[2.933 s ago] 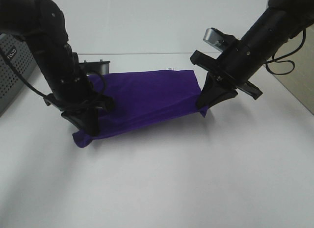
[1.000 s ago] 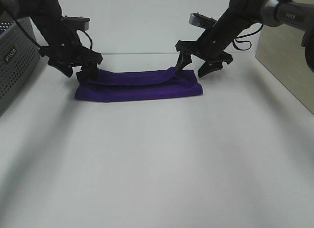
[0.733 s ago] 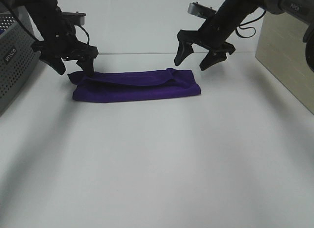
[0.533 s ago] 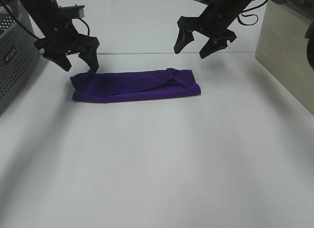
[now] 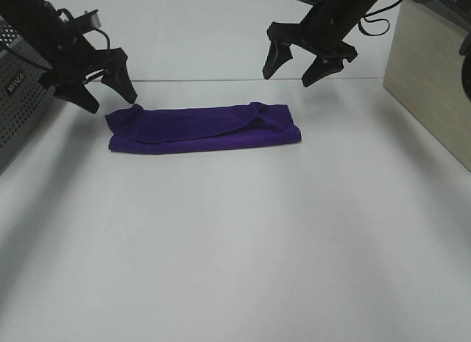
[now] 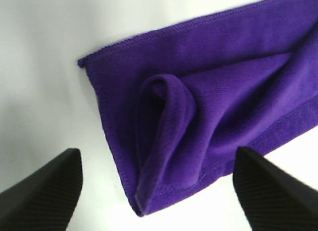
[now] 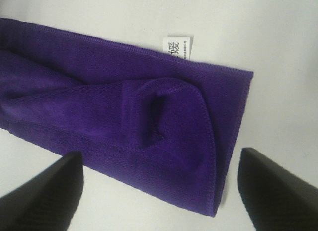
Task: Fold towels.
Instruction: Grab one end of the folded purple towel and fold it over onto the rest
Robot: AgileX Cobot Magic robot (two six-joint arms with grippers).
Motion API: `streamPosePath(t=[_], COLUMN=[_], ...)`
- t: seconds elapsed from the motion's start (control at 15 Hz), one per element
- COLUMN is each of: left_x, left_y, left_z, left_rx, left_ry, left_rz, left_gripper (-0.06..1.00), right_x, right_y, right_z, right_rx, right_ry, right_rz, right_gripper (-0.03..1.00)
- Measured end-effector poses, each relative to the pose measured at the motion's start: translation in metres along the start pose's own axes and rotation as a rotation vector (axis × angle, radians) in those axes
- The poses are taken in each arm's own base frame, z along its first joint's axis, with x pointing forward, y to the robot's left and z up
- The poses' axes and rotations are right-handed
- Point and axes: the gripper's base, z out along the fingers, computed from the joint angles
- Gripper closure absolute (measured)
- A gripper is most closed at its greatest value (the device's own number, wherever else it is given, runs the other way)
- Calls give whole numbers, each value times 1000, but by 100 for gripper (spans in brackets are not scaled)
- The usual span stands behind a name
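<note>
The deep purple towel [image 5: 202, 128] lies on the white table, folded into a long strip with a loose ridge along its top layer. My left gripper [image 5: 103, 92] is open and empty, raised just beyond the strip's left end [image 6: 169, 126]. My right gripper [image 5: 294, 68] is open and empty, raised above and behind the strip's right end [image 7: 164, 131]. A small white tag [image 7: 177, 46] sticks out from the towel's far edge at the right end. In each wrist view only the two dark fingertips [image 6: 47, 184] [image 7: 47, 184] show, spread wide.
A grey perforated basket [image 5: 18, 84] stands at the left edge of the table. A beige panel [image 5: 430, 77] stands at the right. The white table [image 5: 243, 239] stretches toward the front.
Both grippers let go of the folded towel and rose off it. The left arm then drew back to the left; the right arm lifted up and back. The towel stays put.
</note>
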Motion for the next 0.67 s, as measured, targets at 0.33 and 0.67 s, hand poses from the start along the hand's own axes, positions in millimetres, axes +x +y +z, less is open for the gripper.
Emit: streamPosePath(t=[0.33, 0.67], left_x=[9, 10], left_y=[35, 11], left_z=[35, 54], left_rx=[102, 155], left_ry=[36, 57], left_rz=[-54, -36], left_gripper=[19, 19], right_x=[-9, -9], right_y=[14, 14], right_z=[-37, -37], right_rx=[-1, 2], right_ry=[-68, -69], right_rz=[-12, -14], right_gripper=[14, 14])
